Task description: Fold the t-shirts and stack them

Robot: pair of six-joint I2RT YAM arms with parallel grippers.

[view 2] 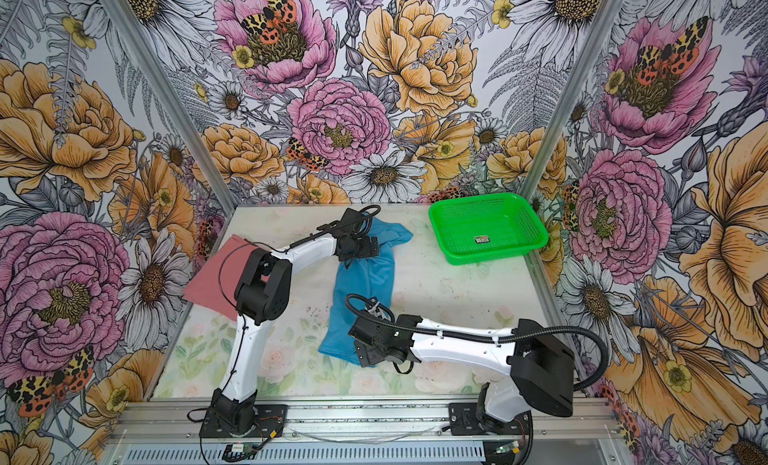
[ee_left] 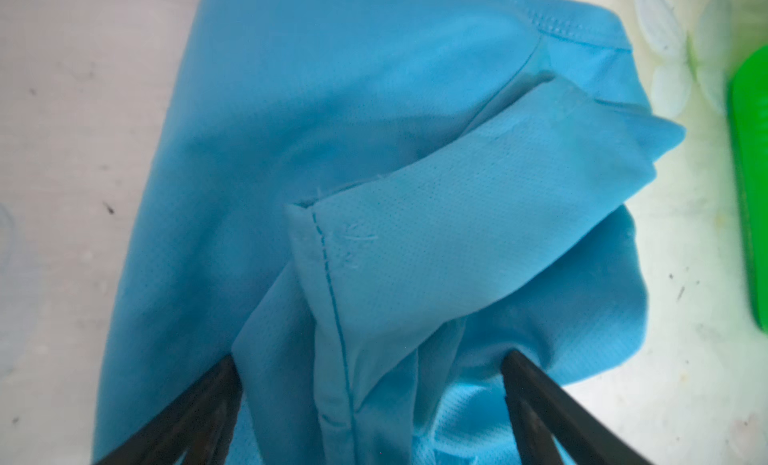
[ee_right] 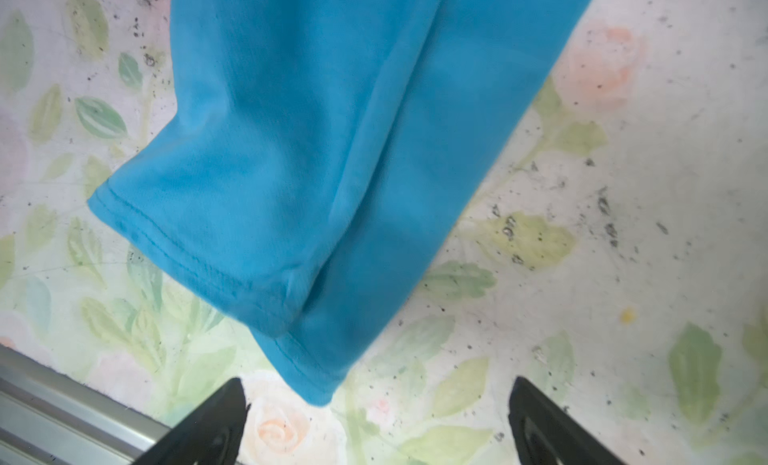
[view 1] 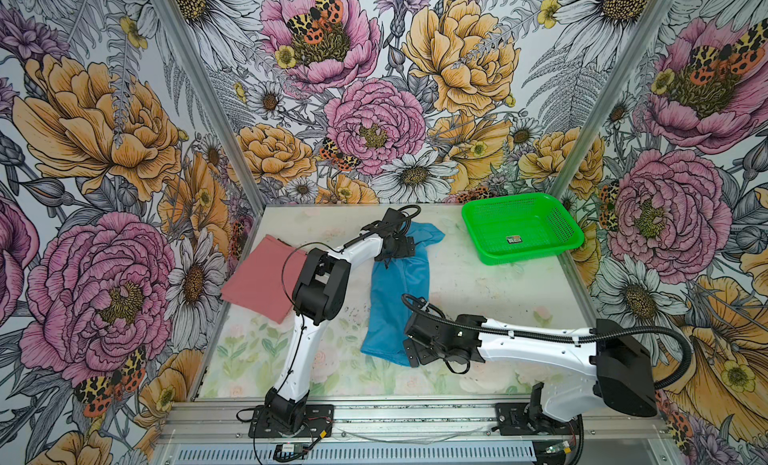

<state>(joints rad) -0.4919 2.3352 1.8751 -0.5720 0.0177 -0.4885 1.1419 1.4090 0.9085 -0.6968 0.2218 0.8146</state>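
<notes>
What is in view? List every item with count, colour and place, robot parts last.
blue t-shirt: one, sky blue, table centre, lying lengthwise, partly folded.
pink t-shirt: one, salmon pink, folded, left side of the table.
basket: one, green mesh, far right corner.
label: one, small, dark, inside the basket.
table: one, pale floral print, scuffed.
walls: three, bold floral print, around the table.
left end effector: one, black, open, over the blue t-shirt's far end.
right end effector: one, black, open, at the blue t-shirt's near hem corner.
</notes>
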